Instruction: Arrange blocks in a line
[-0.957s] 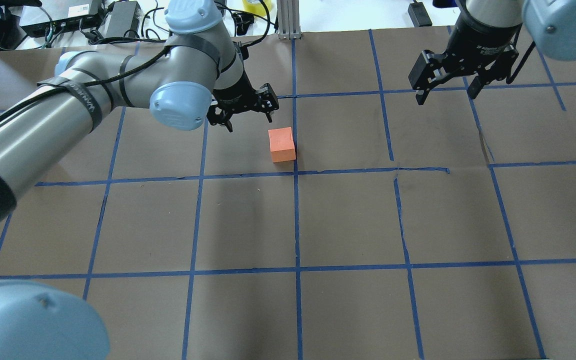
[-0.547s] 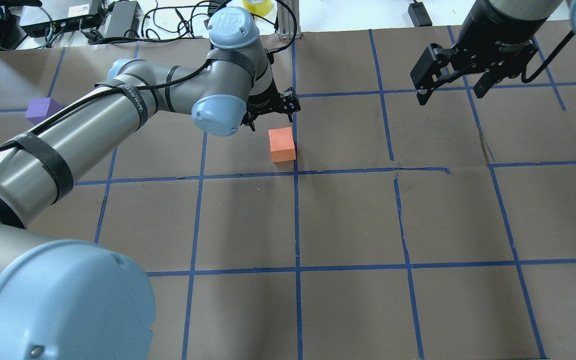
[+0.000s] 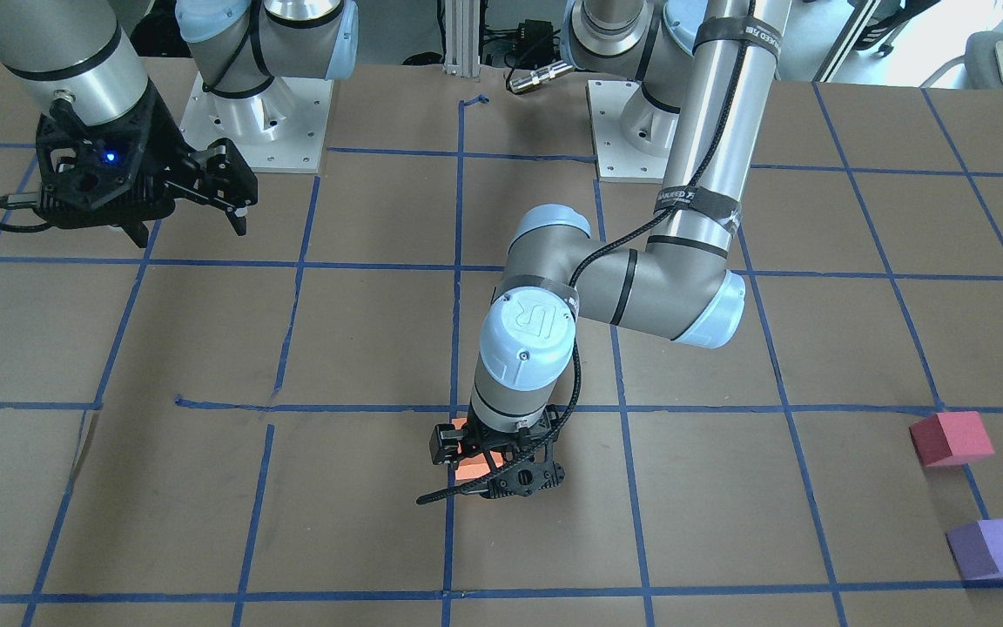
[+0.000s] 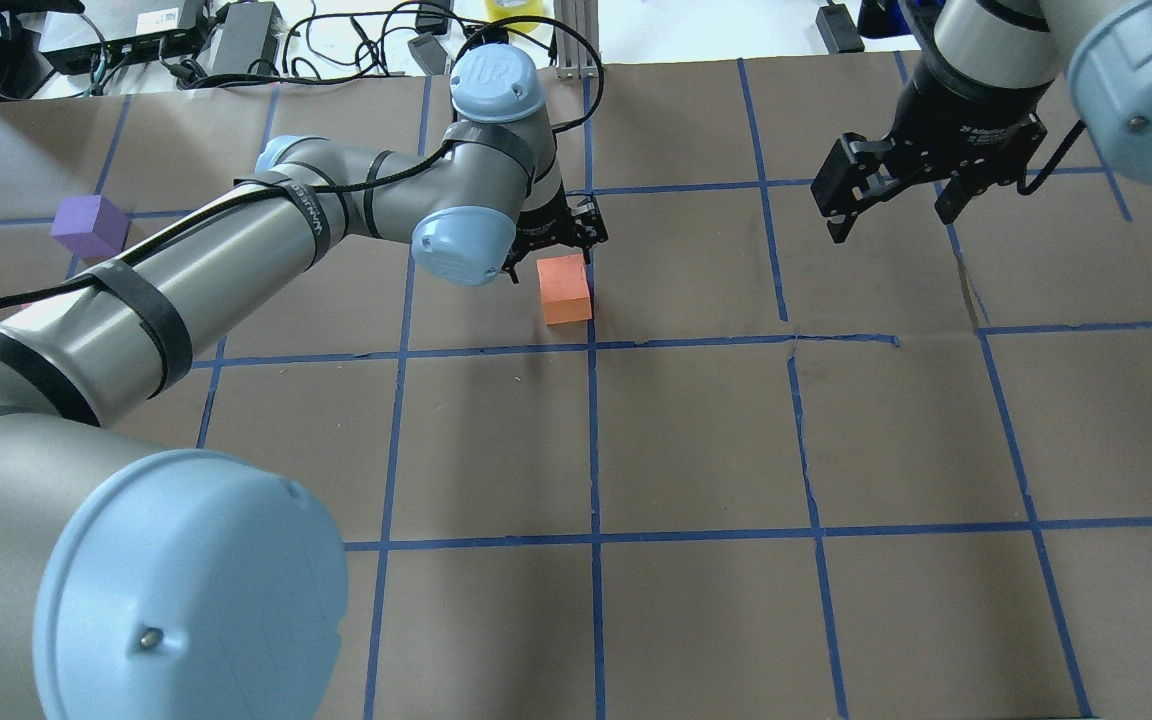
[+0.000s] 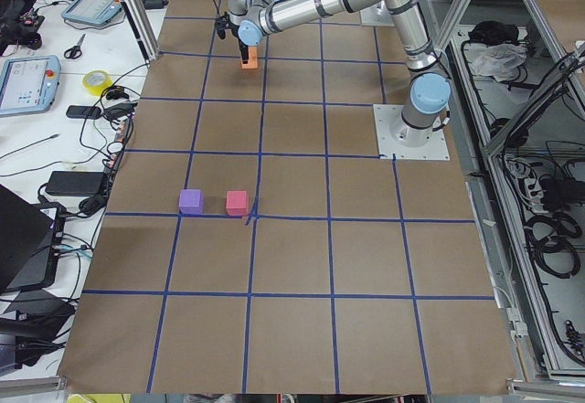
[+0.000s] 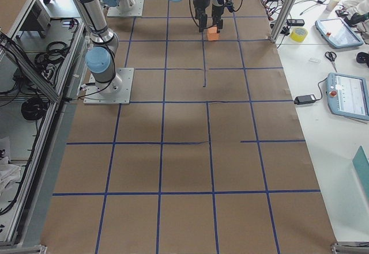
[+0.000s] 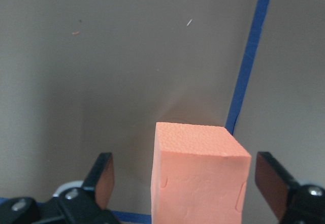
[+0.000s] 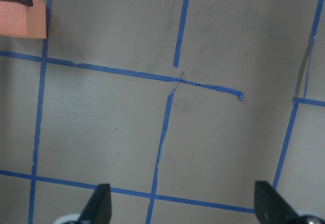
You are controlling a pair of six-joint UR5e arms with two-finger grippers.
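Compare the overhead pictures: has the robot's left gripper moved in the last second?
Yes. In the overhead view the left gripper has shifted rightward to the orange block, which stayed beside the blue tape line; its open fingers now flank it.

Light was bright and even, falling from above. In the left wrist view the orange block (image 7: pixel 200 176) was sharp, its grain clear. A soft shadow darkened the brown paper (image 7: pixel 101 82) left of the block. In the overhead view, pale glare streaked the left arm's metal tube (image 4: pixel 206 270) left of the block, and the joint cap (image 4: pixel 186 590) nearest the camera looked slightly soft.
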